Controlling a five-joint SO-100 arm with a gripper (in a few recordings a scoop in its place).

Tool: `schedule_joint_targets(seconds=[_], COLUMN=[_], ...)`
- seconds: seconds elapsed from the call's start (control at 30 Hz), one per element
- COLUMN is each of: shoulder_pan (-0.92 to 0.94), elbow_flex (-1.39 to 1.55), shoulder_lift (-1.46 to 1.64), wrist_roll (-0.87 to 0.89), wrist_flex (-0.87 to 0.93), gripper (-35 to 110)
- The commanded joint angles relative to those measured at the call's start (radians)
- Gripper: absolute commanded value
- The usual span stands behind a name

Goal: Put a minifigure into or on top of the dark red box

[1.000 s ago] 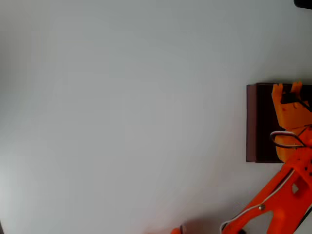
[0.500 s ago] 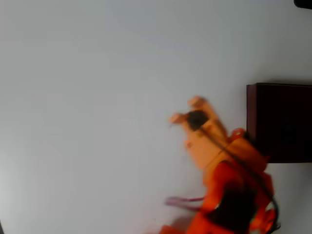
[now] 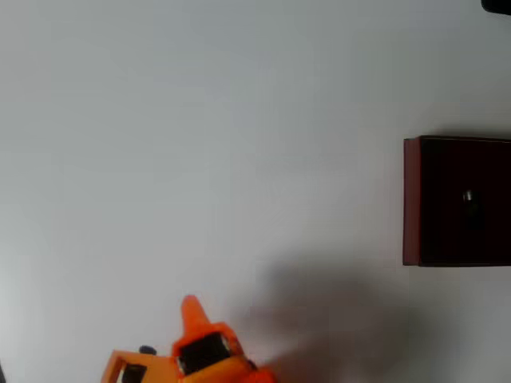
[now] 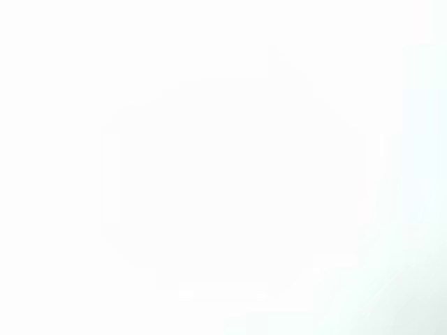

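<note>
While my gripper (image 3: 188, 313) sat well left of the dark red box (image 3: 411, 199), its opening impossible to judge, the minifigure (image 3: 469, 197) lay inside that box, so I judged parking clear was best.

Dark red box (image 3: 411, 199), orange arm (image 3: 200, 355), white table (image 3: 200, 144)
</note>
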Motion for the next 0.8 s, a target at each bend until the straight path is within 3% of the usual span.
schedule_joint_targets(seconds=[0.0,0.2,0.77], shoulder_pan=[-0.098,-0.21,-0.192], elbow_flex=[0.098,0.253,0.273], shoulder_lift=[0.028,0.074,0.072], wrist_roll=[-0.023,0.009,0.015], wrist_flex=[-0.008,-0.055,-0.061], gripper=[0,0,0])
